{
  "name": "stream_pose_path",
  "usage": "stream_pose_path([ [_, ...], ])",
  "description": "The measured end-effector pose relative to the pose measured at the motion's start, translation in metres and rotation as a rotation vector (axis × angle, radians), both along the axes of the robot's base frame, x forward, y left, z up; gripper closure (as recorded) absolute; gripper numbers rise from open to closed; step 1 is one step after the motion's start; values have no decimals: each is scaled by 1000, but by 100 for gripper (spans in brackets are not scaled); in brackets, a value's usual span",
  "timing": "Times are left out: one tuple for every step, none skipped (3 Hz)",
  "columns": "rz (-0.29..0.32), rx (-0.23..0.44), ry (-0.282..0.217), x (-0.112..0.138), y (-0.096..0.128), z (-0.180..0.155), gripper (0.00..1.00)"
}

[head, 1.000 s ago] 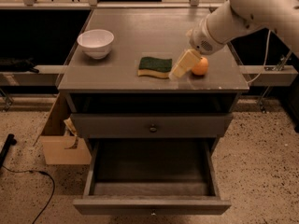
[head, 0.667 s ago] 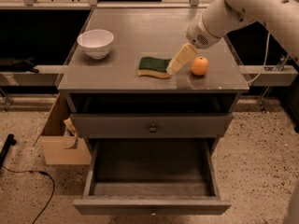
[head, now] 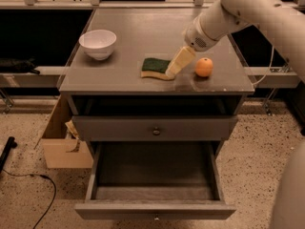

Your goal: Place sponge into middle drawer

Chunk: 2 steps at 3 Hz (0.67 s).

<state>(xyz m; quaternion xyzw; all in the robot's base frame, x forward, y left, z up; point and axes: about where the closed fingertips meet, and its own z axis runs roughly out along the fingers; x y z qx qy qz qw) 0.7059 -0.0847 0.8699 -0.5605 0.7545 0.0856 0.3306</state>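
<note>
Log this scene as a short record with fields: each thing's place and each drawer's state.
sponge: on the countertop, green face up
end effector: low over the countertop, at the sponge's right end, left of the orange
middle drawer: pulled open, floor bare
closed drawer: directly above the open one, shut
bowl: white, upright, left of the sponge
orange: right of the sponge, apart from it
task status: sponge not yet in the drawer

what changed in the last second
The gripper moved left, away from the orange, to the right edge of the sponge. Nothing has been lifted. The sponge, orange, bowl and open middle drawer stayed put.
</note>
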Motion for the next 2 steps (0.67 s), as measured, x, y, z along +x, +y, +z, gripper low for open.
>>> stream_pose_path([
  [31, -1, 35, 16, 17, -22, 0],
  [37, 0, 42, 19, 20, -26, 0],
])
